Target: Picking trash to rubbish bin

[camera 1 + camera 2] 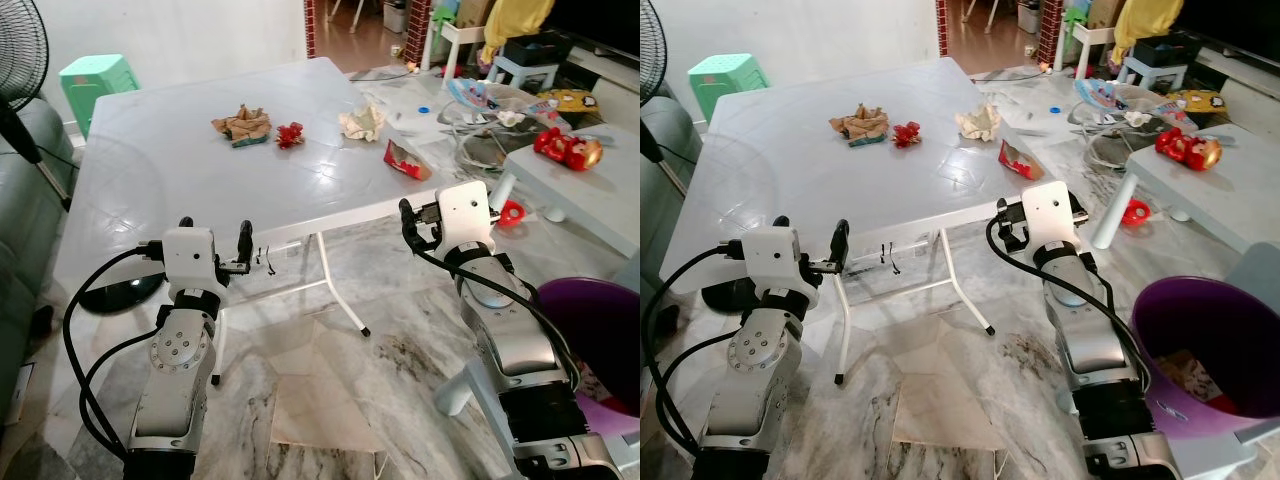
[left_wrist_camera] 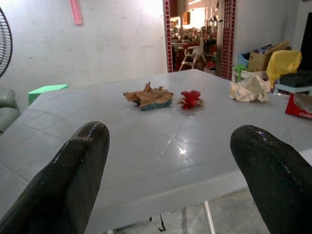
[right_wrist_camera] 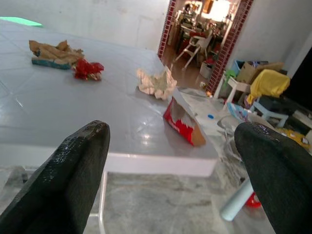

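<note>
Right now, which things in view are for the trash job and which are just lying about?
Job: brown paper scrap, red scrap, cream paper ball, red wrapper, purple bin.
Lying about: green stool, fan, red toy.

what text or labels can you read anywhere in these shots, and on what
None can be read.
red wrapper: white marks on its red face, too blurred to read.
purple bin: a pale mark low on its outer wall, too small to read.
brown crumpled packet, white crumpled paper: no lettering visible.
</note>
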You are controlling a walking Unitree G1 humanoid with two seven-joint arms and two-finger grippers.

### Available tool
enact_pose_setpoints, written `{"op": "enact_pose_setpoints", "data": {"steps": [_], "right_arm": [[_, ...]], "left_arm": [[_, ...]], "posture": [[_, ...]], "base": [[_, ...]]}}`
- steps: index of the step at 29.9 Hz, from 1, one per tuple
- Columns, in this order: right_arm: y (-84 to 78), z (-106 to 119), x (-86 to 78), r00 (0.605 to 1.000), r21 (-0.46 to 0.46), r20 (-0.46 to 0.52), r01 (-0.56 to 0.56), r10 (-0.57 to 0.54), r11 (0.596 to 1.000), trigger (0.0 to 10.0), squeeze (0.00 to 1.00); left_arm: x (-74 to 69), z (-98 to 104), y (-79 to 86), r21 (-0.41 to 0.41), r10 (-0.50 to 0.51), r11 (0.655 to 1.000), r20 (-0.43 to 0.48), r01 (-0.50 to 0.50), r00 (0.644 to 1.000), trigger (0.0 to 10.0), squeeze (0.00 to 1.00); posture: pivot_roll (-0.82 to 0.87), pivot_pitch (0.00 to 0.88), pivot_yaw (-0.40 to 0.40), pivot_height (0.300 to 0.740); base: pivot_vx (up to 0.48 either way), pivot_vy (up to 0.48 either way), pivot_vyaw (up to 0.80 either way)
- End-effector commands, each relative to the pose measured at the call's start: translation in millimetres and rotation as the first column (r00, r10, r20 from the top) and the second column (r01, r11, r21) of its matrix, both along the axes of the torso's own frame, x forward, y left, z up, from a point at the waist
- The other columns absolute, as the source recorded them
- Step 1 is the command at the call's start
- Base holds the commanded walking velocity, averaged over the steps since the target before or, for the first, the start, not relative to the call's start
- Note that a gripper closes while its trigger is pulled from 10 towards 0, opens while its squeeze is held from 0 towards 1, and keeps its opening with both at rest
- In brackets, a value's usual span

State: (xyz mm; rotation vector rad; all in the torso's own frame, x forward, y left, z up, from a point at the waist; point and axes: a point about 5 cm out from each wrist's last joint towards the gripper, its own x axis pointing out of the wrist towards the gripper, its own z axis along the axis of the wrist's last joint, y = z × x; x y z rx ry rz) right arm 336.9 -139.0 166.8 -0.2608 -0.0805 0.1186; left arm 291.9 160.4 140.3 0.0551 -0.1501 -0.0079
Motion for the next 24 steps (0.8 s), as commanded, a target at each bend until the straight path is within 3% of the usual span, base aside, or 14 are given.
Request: {"op": "enact_pose_setpoints", "data": {"steps": [1,8,12,24], "right_arm": [[3.1,6.8,2.6,0.999,-0.012,0.032,-0.004,0.004,1.0,10.0,0.0],[4.0,10.9,4.5,0.999,-0.014,0.051,0.006,-0.006,1.0,10.0,0.0],[3.4,10.5,4.3,0.999,-0.024,0.053,0.005,-0.004,1.0,10.0,0.0],[5.4,8.7,2.9,0.999,-0.027,0.049,-0.009,0.01,1.0,10.0,0.0]], "left_arm": [[1.1,5.0,1.9,0.017,0.014,1.0,0.021,-0.014,1.0,10.0,0.0],[2.0,5.3,0.7,-0.005,0.016,1.0,0.022,-0.016,1.0,10.0,0.0],[2.8,5.5,0.9,-0.025,0.019,1.0,0.025,-0.018,1.0,10.0,0.0],[0.8,3.5,5.3,-0.031,0.046,0.998,0.009,-0.046,0.999,10.0,0.0]], "posture": [[-0.05,0.025,0.027,0.74],[-0.05,0.046,0.029,0.74],[-0.05,0.049,0.027,0.74],[-0.05,0.064,0.021,0.74]], "base": [[0.375,-0.292,0.0],[0.357,-0.318,0.0],[0.309,0.0,0.0],[0.0,0.0,0.0]]}}
